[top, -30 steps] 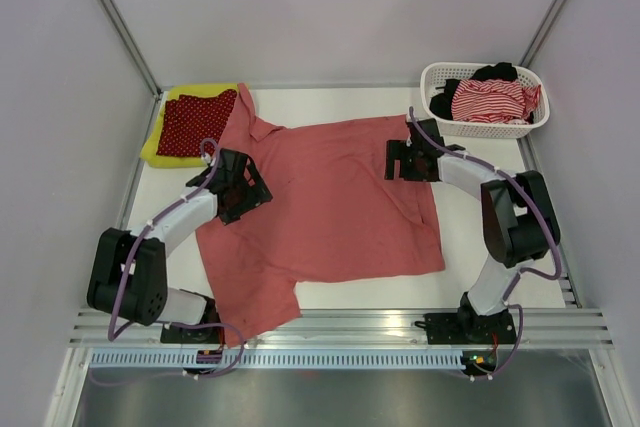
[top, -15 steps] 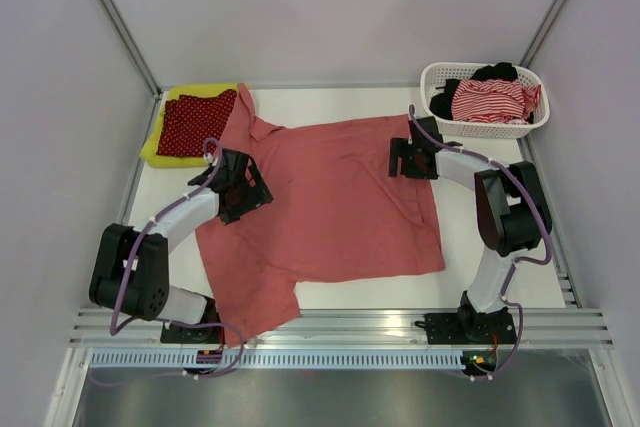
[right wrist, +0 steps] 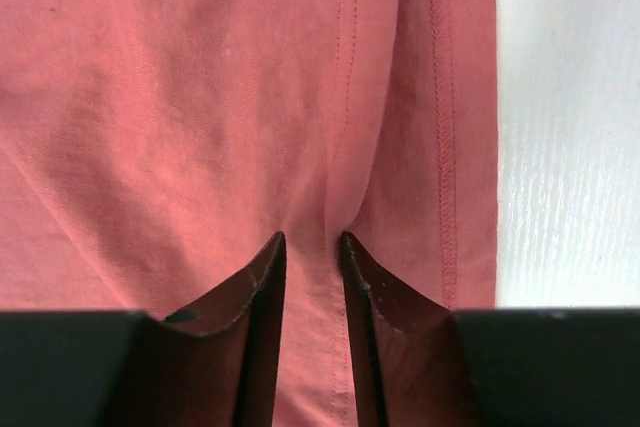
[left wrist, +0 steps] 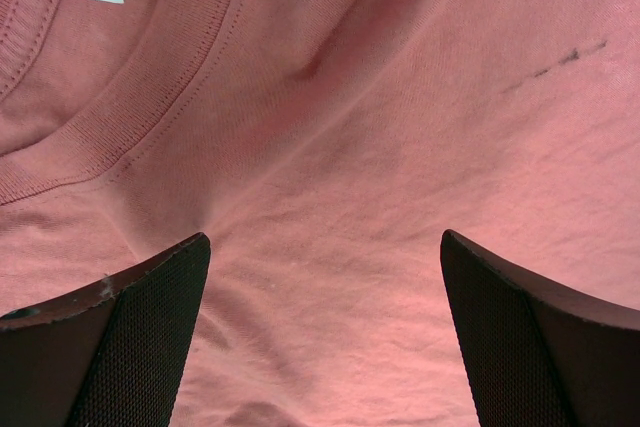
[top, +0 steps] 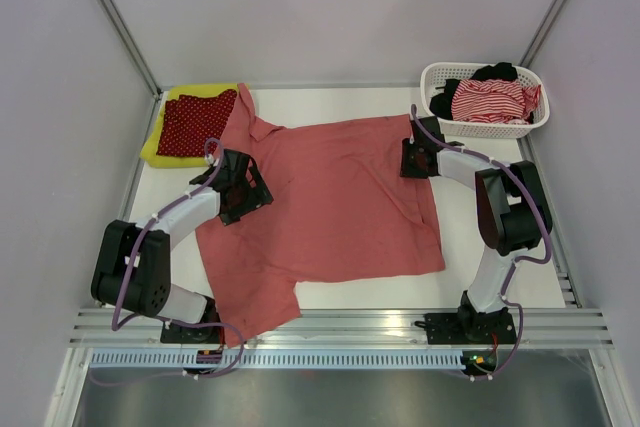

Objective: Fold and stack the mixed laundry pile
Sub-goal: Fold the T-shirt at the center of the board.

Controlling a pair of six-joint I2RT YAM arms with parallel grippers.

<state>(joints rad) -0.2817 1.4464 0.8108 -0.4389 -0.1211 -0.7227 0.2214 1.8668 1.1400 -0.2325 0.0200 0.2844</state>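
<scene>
Fold beginning: right gripper (right wrist: 312, 239) fingers pinch the hem of the salmon-pink polo shirt (top: 330, 197) at two o'clock. The left gripper (left wrist: 324, 237) fingers gape wide near the collar and likely must close next.

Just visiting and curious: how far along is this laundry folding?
Done: dotted cloth folded atop yellow garment, far left. In hand: pink polo shirt spread flat, right tool pinching its edge, left tool open near the collar. Left: striped piece and black piece in the basket.
</scene>
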